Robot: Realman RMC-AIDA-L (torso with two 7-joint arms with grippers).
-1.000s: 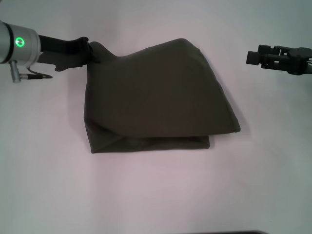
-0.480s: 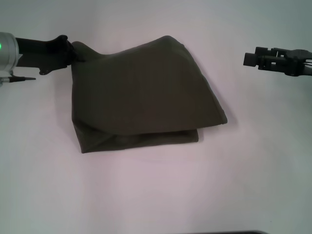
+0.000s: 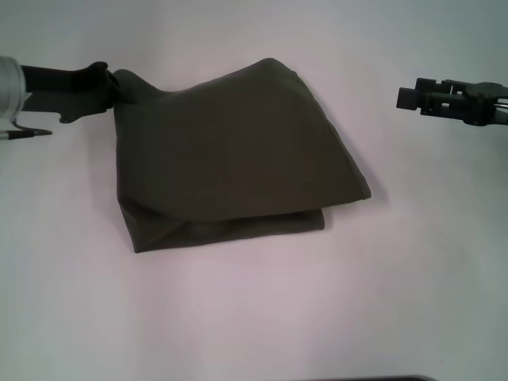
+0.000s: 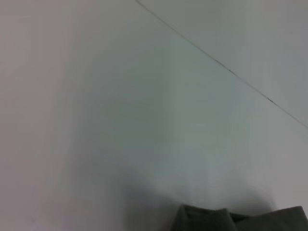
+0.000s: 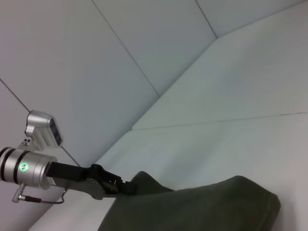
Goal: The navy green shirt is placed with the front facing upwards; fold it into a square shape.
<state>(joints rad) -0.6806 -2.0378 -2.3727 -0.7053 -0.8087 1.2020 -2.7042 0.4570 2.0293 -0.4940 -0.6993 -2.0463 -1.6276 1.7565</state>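
One far corner of navy green shirt (image 3: 230, 155) clenched in left gripper (image 3: 119, 89) fingers; right gripper (image 3: 403, 96) idle, finger state unclear; folded layers likely skewing if dragged sideways

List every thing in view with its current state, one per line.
shirt: folded into a rough bundle on the table, its far-left corner lifted.
left gripper: shut on the shirt's far-left corner.
right gripper: off to the right, clear of the shirt, holding nothing.
table: white, bearing the shirt.
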